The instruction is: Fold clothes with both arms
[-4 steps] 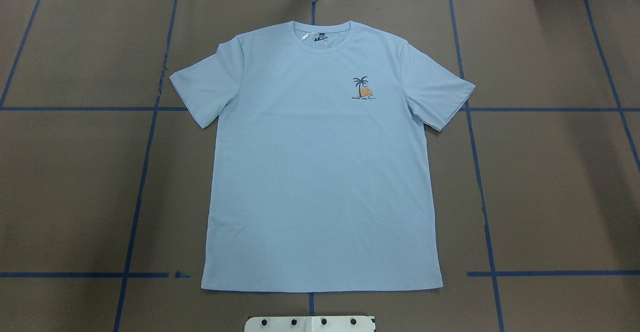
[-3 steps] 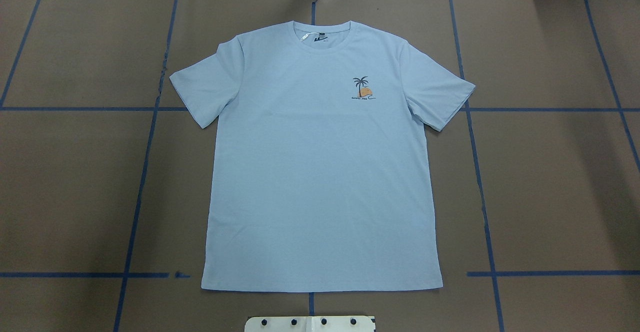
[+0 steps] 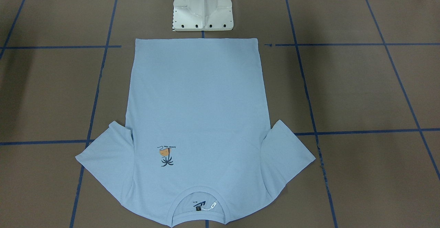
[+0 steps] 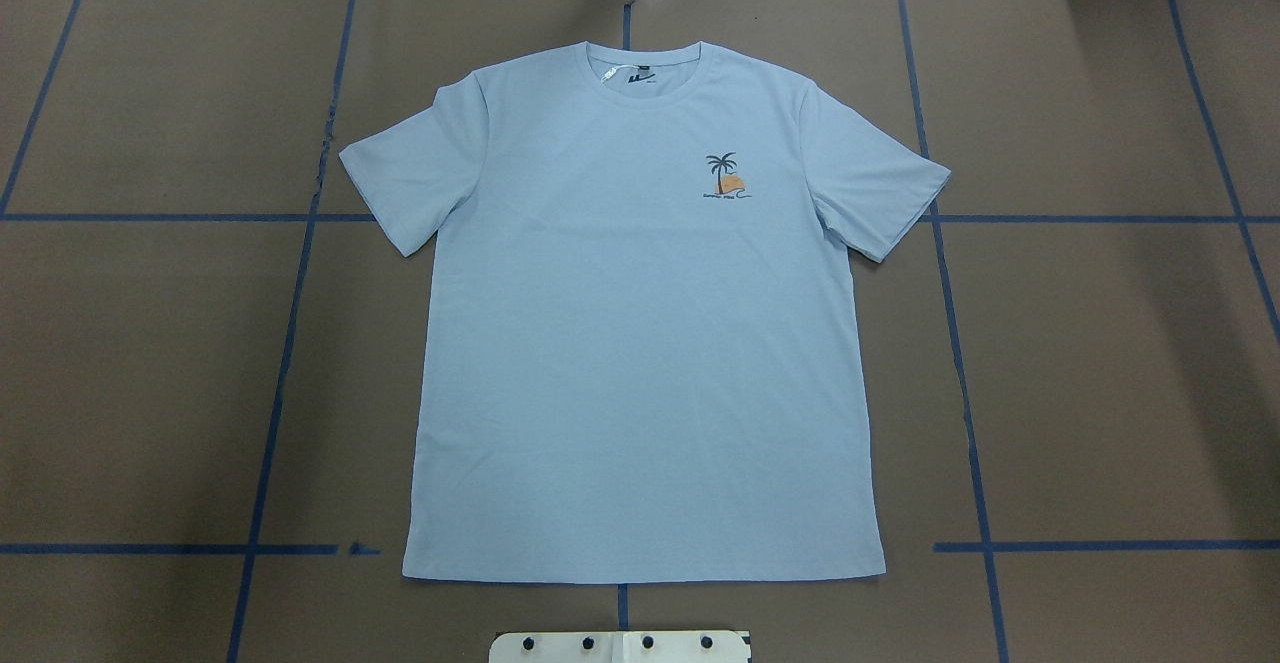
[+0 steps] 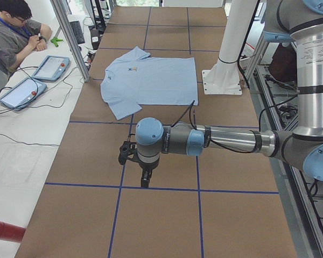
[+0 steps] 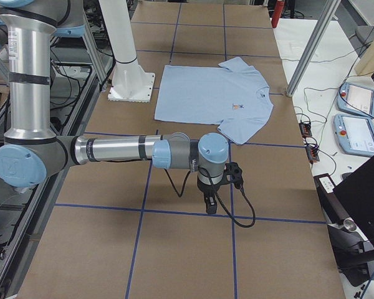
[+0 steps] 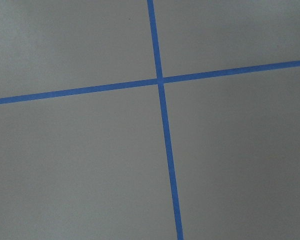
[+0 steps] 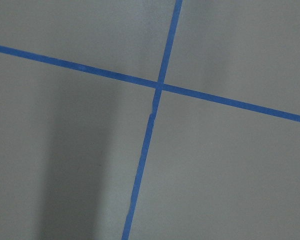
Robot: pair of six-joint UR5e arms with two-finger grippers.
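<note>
The light blue T-shirt (image 4: 640, 343) lies flat and spread out, front up, on the brown table, collar (image 4: 645, 68) away from the robot base. Its palm print (image 4: 724, 179) and neck label (image 3: 201, 205) show. It also shows in the front-facing view (image 3: 196, 111) and both side views (image 5: 151, 80) (image 6: 206, 93). My left gripper (image 5: 144, 180) points down over bare table, far from the shirt, beyond its sleeve. My right gripper (image 6: 210, 204) does the same on the other side. I cannot tell whether either is open or shut. Both wrist views show only table and tape.
Blue tape lines (image 4: 290, 343) grid the brown table. The white pedestal base (image 3: 202, 11) stands just behind the shirt's hem. An operator (image 5: 13, 37) and teach pendants (image 5: 51, 67) (image 6: 360, 99) are on a side table beyond the collar end.
</note>
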